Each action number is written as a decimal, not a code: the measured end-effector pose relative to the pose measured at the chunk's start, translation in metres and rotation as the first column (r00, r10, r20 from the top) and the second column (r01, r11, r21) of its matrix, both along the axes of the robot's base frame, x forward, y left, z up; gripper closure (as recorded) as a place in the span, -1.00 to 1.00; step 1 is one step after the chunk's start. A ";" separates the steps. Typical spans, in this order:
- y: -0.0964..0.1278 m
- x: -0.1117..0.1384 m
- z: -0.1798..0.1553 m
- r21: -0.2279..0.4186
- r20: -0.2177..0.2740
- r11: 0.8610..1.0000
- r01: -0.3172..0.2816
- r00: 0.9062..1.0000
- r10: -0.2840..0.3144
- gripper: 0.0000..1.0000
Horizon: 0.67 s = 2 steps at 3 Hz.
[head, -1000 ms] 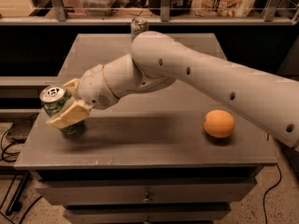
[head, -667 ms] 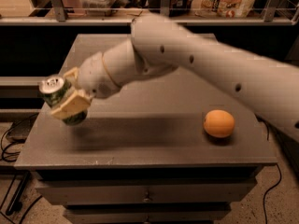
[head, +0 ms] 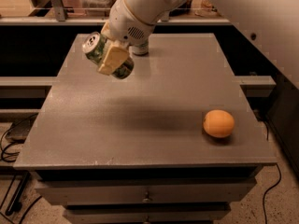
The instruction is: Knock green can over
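The green can (head: pixel 122 69) has a dark and light green swirl pattern and a silver top (head: pixel 92 42). It is off the grey table (head: pixel 154 106), strongly tilted with its top pointing to the upper left. My gripper (head: pixel 111 59) is opening around the can, with a cream finger (head: pixel 112 58) across its side. The white arm comes in from the upper right. The can hangs above the table's back left part and casts a shadow on the surface below.
An orange (head: pixel 218 123) lies on the table's right side near the front. Another can (head: pixel 140 49) stands at the back of the table, mostly hidden behind my wrist. Drawers are below the front edge; cables lie on the floor at left.
My gripper has carried the green can up off the table's left edge and toward the back middle. The can is tilted further over. The orange has not moved.
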State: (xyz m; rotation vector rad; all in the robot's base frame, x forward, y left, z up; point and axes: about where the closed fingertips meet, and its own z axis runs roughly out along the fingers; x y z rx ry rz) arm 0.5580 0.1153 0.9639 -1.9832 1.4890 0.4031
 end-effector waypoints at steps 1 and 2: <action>-0.032 0.029 -0.015 -0.181 0.074 0.982 0.046 0.997 -0.033 -0.75; -0.050 0.042 -0.043 -0.333 0.121 0.941 0.056 0.993 -0.016 -1.00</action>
